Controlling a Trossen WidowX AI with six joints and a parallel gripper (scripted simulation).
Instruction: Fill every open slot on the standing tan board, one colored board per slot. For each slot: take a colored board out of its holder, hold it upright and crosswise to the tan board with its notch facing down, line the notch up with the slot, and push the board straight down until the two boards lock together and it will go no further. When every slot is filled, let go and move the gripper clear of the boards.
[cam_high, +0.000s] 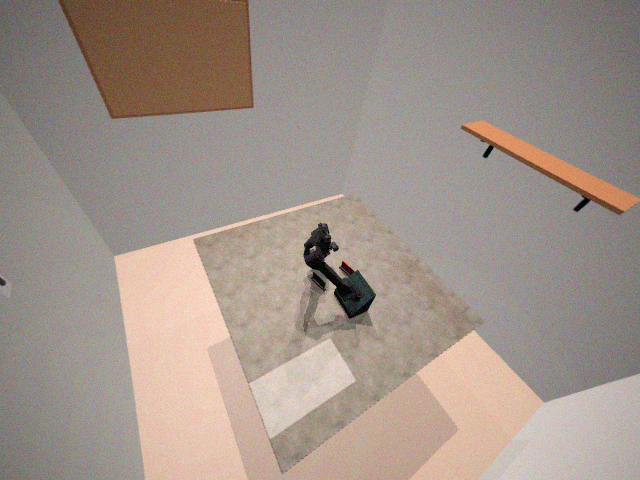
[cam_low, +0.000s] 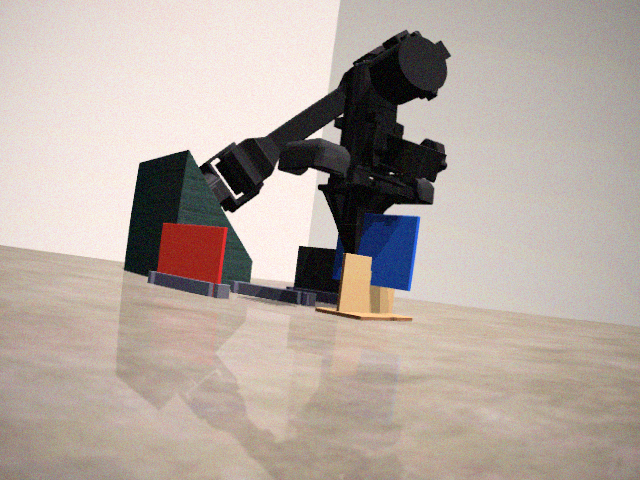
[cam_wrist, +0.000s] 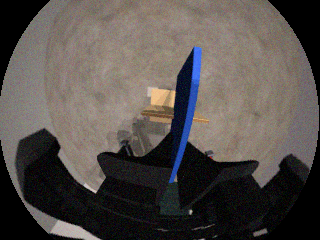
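Three thin boards of colour stand upright before us. We have the black pincer (cam_low: 351, 246) (cam_wrist: 172, 136) clamped on the blue rectangular board (cam_low: 394, 252) (cam_wrist: 186, 107), right of centre in the exterior frame. It stands on edge, crosswise to the standing tan board (cam_low: 354, 284) (cam_wrist: 163, 97), its lower edge above the flat tan base (cam_low: 364, 316). We cannot tell how far the notch and slot overlap, since the front tan part hides their meeting.

At left centre of the exterior frame, we see the red rectangular board (cam_high: 347, 267) (cam_low: 190, 253) upright in a low blue-grey holder (cam_low: 180, 284). Near it lies another low blue-grey holder (cam_low: 266, 292). Behind the tan board, toward its left, we make out the black rectangular board (cam_low: 314, 267), also upright.

Our jointed black arm (cam_high: 329, 274) (cam_low: 310, 117) reaches from beside the dark green sloped block (cam_high: 362, 291) (cam_low: 154, 217), bending down over the tan board. All of it stands on the mottled beige surface (cam_high: 413, 310) (cam_low: 258, 403) (cam_wrist: 110, 50). High on the right of the top frame hangs an orange plank shelf (cam_high: 553, 164).
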